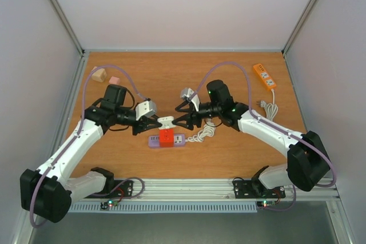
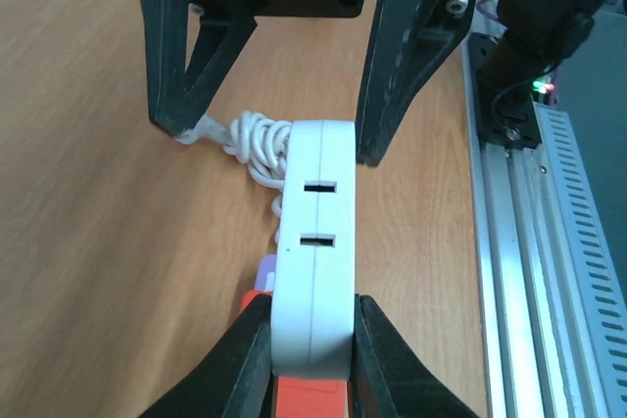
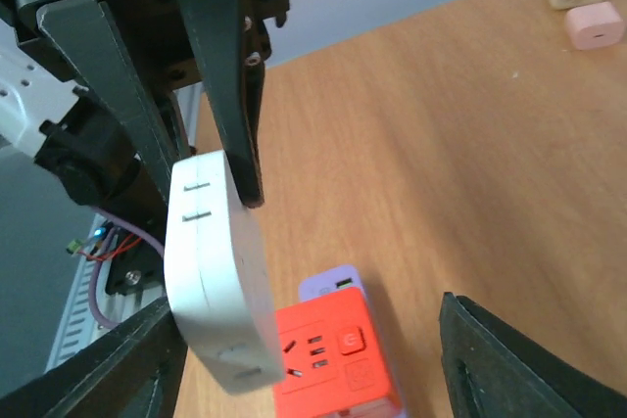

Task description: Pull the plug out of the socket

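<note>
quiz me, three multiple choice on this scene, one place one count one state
1. Where is the orange strip? A far right; B far left; C between the arm bases
2. How many small blocks sit far left? A one; B two; C four
3. What is the left gripper doing? A open; B shut on the plug; C out of view

1 A, it lies by the right wall. 2 B, a tan block and a pink block. 3 B, its fingers press both sides of the plug.

A wooden table (image 1: 171, 72) sits enclosed by plain white walls (image 1: 183, 4) under even light.
</note>
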`<state>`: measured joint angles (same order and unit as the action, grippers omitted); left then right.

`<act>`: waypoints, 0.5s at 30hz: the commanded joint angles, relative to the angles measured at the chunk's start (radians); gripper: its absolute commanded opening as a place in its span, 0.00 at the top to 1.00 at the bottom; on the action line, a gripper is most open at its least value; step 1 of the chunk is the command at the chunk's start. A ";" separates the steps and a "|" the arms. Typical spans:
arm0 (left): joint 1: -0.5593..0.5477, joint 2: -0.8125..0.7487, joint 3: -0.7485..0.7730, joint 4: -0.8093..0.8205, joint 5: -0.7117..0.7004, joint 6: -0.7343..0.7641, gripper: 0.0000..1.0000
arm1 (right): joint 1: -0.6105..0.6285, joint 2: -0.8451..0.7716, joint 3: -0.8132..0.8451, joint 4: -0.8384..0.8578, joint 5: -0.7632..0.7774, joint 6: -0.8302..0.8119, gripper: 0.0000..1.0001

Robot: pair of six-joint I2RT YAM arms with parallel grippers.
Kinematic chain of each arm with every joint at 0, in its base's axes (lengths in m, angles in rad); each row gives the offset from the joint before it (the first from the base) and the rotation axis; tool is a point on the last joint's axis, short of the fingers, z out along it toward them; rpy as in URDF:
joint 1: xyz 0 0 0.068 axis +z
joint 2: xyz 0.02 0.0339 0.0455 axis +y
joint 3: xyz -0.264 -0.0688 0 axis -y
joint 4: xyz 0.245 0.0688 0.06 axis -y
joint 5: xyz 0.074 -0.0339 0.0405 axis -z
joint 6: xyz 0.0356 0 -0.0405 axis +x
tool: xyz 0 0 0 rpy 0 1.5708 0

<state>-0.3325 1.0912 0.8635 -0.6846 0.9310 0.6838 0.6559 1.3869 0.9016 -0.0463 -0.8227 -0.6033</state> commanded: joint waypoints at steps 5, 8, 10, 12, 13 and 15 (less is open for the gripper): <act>0.071 -0.011 0.077 0.035 0.088 -0.035 0.99 | -0.052 -0.044 0.111 -0.071 0.030 -0.009 0.26; 0.087 -0.018 0.092 0.043 0.117 -0.058 0.99 | -0.065 -0.051 0.127 -0.094 0.055 -0.015 0.25; 0.096 -0.028 0.103 0.047 0.138 -0.071 0.99 | -0.076 -0.057 0.121 -0.095 0.057 -0.006 0.25; 0.104 -0.040 0.111 0.066 0.153 -0.101 0.99 | -0.095 -0.062 0.111 -0.087 0.040 0.009 0.24; 0.106 -0.046 0.114 0.076 0.158 -0.115 0.99 | -0.102 -0.065 0.105 -0.082 0.033 0.016 0.24; 0.107 -0.059 0.120 0.093 0.171 -0.156 0.99 | -0.108 -0.068 0.090 -0.071 0.039 0.023 0.24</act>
<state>-0.2340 1.0733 0.9440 -0.6651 1.0275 0.6079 0.5690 1.3449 1.0012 -0.1188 -0.7826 -0.6025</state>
